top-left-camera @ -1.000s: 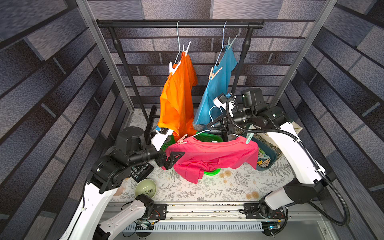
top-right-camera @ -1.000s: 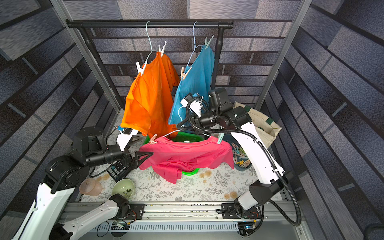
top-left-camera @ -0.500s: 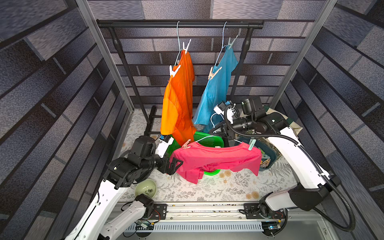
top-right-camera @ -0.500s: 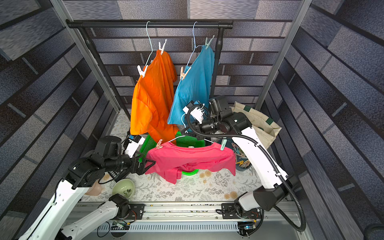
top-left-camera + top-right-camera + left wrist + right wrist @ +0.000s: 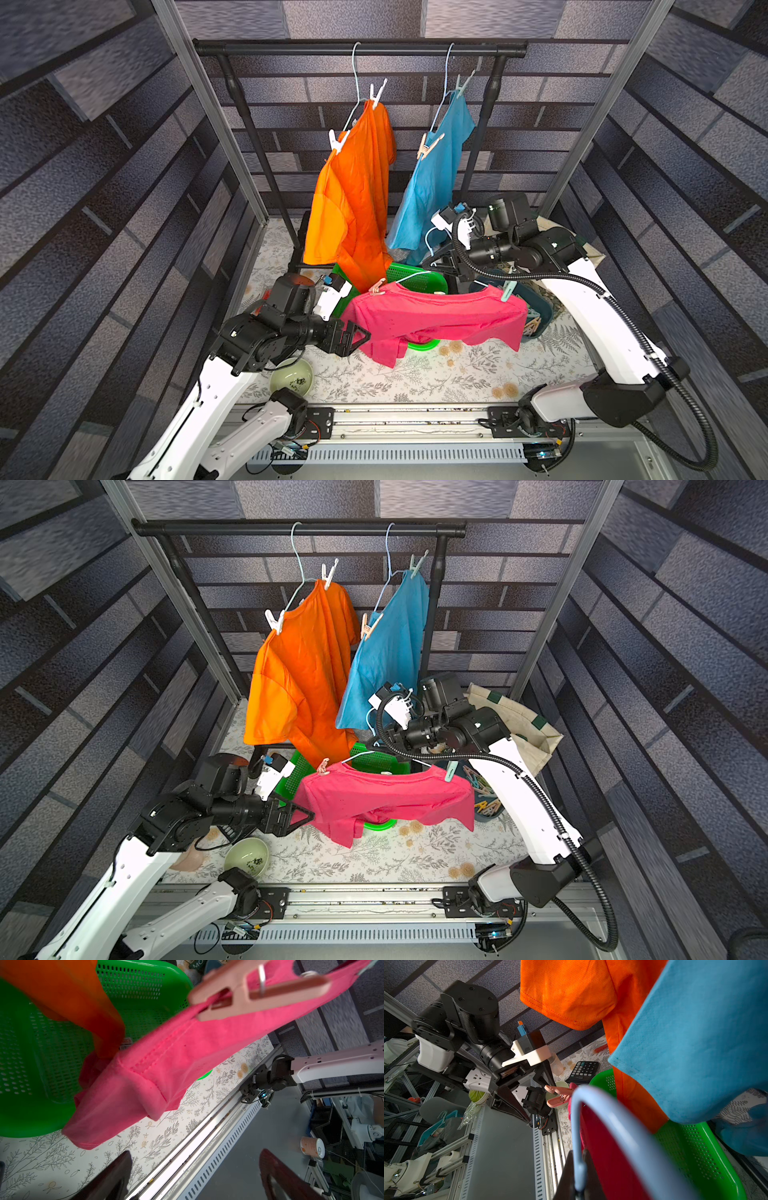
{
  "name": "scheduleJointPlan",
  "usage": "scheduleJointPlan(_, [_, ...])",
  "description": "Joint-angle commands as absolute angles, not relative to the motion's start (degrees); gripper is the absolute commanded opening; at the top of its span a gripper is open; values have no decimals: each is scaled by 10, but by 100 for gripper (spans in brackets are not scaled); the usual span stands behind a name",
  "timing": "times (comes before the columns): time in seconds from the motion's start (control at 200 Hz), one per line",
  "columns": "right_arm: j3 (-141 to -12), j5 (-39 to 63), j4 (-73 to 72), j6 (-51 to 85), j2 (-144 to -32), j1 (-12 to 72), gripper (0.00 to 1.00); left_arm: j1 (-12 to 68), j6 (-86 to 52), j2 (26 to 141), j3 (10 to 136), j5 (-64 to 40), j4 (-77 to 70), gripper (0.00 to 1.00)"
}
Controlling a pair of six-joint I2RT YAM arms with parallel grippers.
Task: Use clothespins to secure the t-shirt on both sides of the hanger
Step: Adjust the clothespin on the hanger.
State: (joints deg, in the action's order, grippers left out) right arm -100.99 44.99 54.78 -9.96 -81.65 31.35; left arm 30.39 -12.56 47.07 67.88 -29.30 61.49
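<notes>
The pink t-shirt (image 5: 436, 320) hides most of the hanger (image 5: 413, 276); the peach clothespin (image 5: 259, 991) is blurred.

Bright, even light, edges bowed, close hanger (image 5: 576, 1136) and clothespin (image 5: 239, 980) soft in wrist views.

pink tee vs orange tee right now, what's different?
The pink t-shirt rides a hanger held low by the shut right gripper. The orange t-shirt hangs from the rail.
Pink looks bunched up; orange drapes full length.
Pink carries a peach clothespin and a mint clothespin; orange carries two white clothespins.
Shared: pale wire hangers, pinned at both shoulders.
</notes>
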Motion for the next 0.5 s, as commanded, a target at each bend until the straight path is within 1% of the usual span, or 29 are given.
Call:
scheduleJointPlan(0.0, [-1039, 460, 565, -105, -820, 309, 0, 341, -111, 484, 760, -264, 626, 85])
scheduleJointPlan(0.04, [-1044, 460, 565, -101, -823, 309, 0, 359, -100, 503, 790, -249, 635, 80])
scheduleJointPlan(0.08, [-1048, 461, 566, -100, -827, 310, 0, 376, -91, 522, 822, -235, 643, 79])
scheduleJointPlan(0.11, [-1051, 463, 567, -98, -829, 310, 0, 392, -85, 538, 843, -219, 648, 81])
scheduleJointPlan(0.145, [-1055, 466, 567, -97, -831, 309, 0, 408, -77, 553, 865, -201, 651, 85])
scheduleJointPlan(0.2, [-1058, 473, 567, -97, -832, 309, 0, 431, -64, 571, 891, -174, 649, 99])
scheduleJointPlan(0.21, [-1059, 473, 566, -96, -833, 310, 0, 436, -61, 574, 894, -169, 648, 100])
scheduleJointPlan(0.351, [-1063, 489, 564, -94, -834, 309, 0, 466, -18, 601, 931, -99, 627, 100])
scheduleJointPlan(0.436, [-1067, 504, 565, -94, -835, 309, 0, 473, 24, 611, 936, -47, 610, 100])
scheduleJointPlan(0.496, [-1069, 507, 563, -91, -834, 310, 0, 474, 55, 615, 935, -32, 596, 100])
